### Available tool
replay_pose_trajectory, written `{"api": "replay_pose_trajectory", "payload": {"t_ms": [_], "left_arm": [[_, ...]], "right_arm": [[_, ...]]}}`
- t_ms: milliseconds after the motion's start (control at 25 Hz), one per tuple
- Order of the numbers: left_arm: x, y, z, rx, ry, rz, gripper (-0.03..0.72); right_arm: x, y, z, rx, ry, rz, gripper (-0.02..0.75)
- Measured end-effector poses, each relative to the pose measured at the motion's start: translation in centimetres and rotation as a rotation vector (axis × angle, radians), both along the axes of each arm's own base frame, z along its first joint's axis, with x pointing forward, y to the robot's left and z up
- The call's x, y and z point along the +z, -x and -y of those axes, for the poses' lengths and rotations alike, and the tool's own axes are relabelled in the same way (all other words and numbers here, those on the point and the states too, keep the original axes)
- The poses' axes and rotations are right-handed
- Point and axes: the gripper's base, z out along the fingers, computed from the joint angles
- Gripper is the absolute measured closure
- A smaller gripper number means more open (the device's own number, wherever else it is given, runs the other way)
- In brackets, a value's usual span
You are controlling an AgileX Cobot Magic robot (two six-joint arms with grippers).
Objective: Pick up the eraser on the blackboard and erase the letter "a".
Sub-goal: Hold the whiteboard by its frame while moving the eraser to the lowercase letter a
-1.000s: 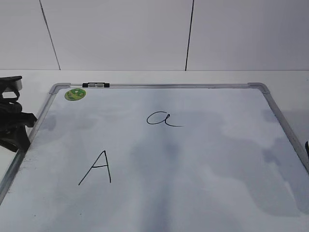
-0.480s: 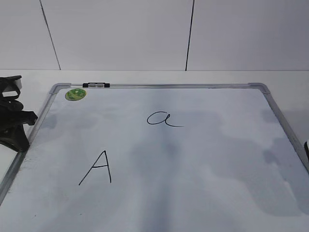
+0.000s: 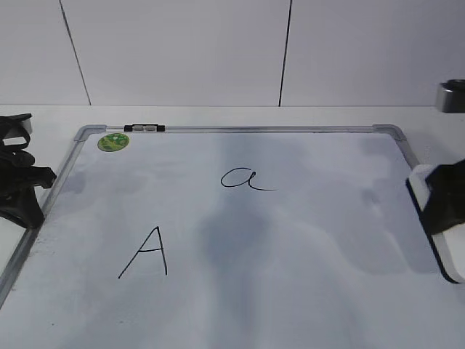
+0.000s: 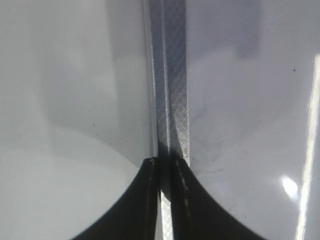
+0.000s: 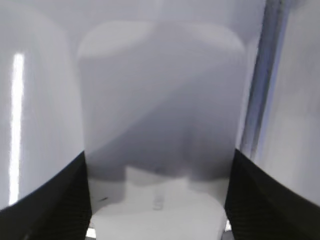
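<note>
we see the eraser (image 3: 436,218) pinched in the right hand (image 5: 157,200) at the right edge of the blackboard (image 3: 305,291), tilted w/ black underside facing left. the letter "a" (image 3: 243,179) sits far-centre, intact, well apart from it. left hand (image 4: 165,172), pressed together, rests over the board's left frame.

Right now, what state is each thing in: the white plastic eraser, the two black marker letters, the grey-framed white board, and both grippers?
white plastic eraser: gripped between the right gripper's fingers, tilted, at the board's right edge.
right gripper: shut on the eraser.
left gripper: shut, empty, over the board's left frame rail.
cursive black marker "a": intact, not erased.
angular black capital "A": intact.
grey-framed white board: lying flat, smudged grey.
</note>
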Motion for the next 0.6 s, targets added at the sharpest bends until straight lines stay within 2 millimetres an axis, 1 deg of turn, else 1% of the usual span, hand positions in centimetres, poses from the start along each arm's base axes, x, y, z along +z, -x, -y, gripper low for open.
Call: {"api": "replay_pose_trajectory", "payload": {"t_ms": [320,400,600], "left_arm": [[0.0,0.0,0.0,0.0,0.0,-0.001,0.655],[0.0,0.0,0.0,0.0,0.001,-0.001,0.655],[0.0,0.0,0.0,0.0,0.001,-0.002,0.655]], "right_arm": [[-1.3,-7.3,-4.9,0.113,0.004,-0.033,0.172],[-1.9,-9.1,-6.1,0.133,0.01,-0.062,0.172],[-2.6,-13.0,-8.4,0.163,0.013,-0.078,0.172]]}}
